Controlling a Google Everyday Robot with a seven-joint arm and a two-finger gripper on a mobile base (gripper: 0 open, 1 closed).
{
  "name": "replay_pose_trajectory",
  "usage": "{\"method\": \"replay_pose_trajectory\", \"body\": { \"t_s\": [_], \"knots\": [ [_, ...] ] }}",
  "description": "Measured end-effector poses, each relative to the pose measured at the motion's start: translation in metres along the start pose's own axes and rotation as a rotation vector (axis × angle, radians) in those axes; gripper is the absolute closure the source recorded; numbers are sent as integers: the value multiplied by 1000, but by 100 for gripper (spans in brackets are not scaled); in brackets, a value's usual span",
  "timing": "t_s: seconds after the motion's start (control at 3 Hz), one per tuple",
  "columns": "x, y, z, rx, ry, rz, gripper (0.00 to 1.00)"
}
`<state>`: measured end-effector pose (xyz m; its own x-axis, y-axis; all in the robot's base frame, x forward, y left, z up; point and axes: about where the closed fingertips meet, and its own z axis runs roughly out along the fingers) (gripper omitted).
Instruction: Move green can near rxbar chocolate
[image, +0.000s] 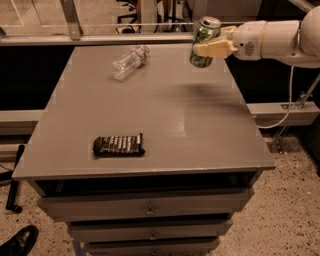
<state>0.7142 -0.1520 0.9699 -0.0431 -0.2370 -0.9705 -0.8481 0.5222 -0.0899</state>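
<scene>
The green can (204, 41) has a silver top and hangs tilted in the air above the table's far right part. My gripper (210, 48) reaches in from the right on a white arm and is shut on the can's middle. The rxbar chocolate (119, 145) is a dark wrapper with white lettering, lying flat near the table's front left edge, far from the can.
A clear plastic bottle (129, 61) lies on its side at the far left-centre of the grey table (165, 115). Drawers sit below the tabletop. A railing runs behind the table. A shoe (20, 241) is on the floor at the lower left.
</scene>
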Motion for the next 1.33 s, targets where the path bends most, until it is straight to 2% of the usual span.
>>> {"method": "replay_pose_trajectory", "body": {
  "t_s": [0.33, 0.67, 1.0, 1.33],
  "knots": [
    [-8, 12, 4, -19, -32, 0, 100],
    [-31, 53, 11, -69, -109, -21, 100],
    [-50, 113, 30, -148, -176, -43, 100],
    [-44, 156, 49, -206, -180, -44, 100]
  ]
}}
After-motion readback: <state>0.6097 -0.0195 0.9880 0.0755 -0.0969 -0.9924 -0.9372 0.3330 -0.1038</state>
